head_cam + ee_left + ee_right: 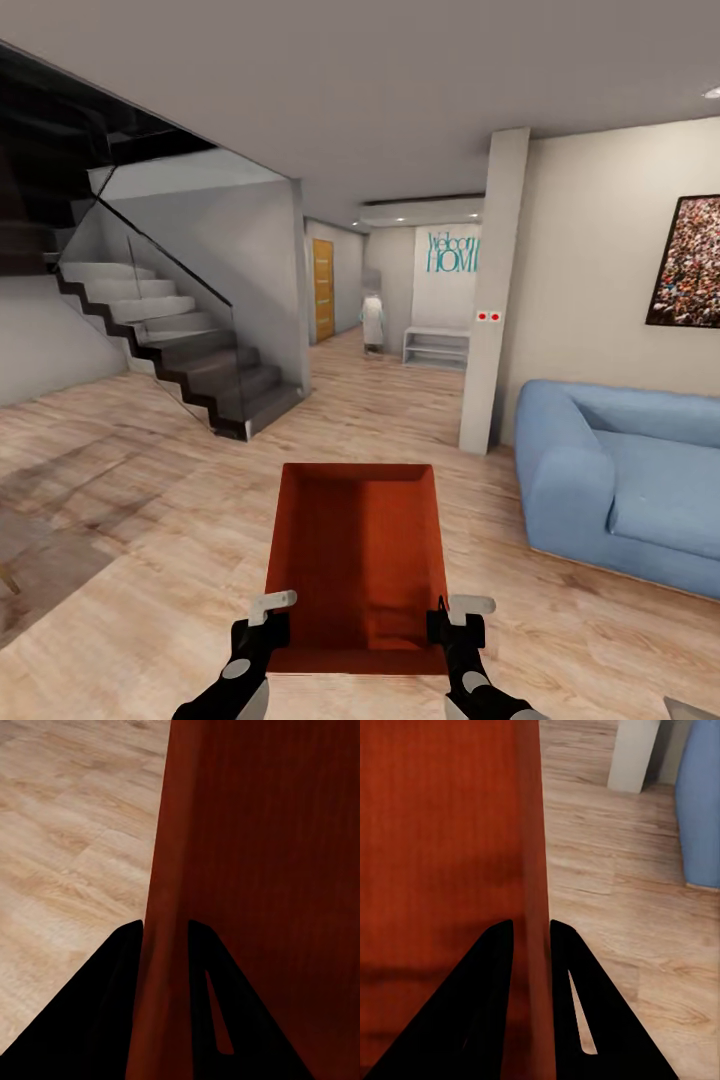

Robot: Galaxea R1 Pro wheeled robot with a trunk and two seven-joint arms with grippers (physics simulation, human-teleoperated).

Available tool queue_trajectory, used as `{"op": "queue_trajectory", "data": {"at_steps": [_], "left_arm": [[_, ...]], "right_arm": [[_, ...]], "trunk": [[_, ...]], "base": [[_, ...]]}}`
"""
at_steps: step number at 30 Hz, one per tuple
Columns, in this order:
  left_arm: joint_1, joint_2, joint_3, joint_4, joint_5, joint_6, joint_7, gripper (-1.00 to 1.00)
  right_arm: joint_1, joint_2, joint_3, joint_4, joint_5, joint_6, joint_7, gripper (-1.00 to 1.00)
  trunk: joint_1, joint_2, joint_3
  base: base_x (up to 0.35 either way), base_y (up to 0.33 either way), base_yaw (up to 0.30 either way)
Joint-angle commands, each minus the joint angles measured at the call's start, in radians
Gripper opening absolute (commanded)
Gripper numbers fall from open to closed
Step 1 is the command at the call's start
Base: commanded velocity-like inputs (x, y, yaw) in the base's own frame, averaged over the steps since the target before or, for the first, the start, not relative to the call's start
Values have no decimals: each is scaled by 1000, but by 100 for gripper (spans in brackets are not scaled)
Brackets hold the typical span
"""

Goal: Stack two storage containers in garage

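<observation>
Head view, nearest first: the left tool (268, 612) and the right tool (455, 618) sit at the two near corners of an orange-red rectangular storage container with thin straight walls (355, 560), which is held up above the light wood-plank floor (150, 480) between both arms. In the left wrist view the left tool's (163, 945) two dark fingers (112, 997) are closed on the container's left wall (161, 870), one finger inside and one outside. The right wrist view gives the same for the right tool (531, 941), pinched tight on the right wall (531, 832).

Beyond the container, a pale blue fabric sofa (625, 480) stands to the right, with a white square pillar (495, 290) just past it. A dark staircase with glass railing (170, 340) rises at the left. Farther off, a hallway leads to a wooden door (323, 290) and a white wall bearing teal lettering (452, 253).
</observation>
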Motion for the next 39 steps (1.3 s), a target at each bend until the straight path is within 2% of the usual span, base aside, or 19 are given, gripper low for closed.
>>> {"op": "queue_trajectory", "data": {"at_steps": [1, 20, 39], "left_arm": [[-1, 1, -11, 3, 15, 82, -75, -100], [-1, 1, -10, 3, 15, 82, -75, -100], [-1, 1, -10, 4, 15, 84, -75, -100]], "right_arm": [[-1, -4, 34, -2, -2, -10, -37, -100], [-1, -3, 34, -2, -3, -9, -38, -100], [-1, -3, 36, -2, -1, -10, -38, -100]], "trunk": [[1, -1, -1], [1, -1, -1], [1, -1, -1]], "base": [[322, 74, -6], [322, 74, -1], [322, 6, 0]]}}
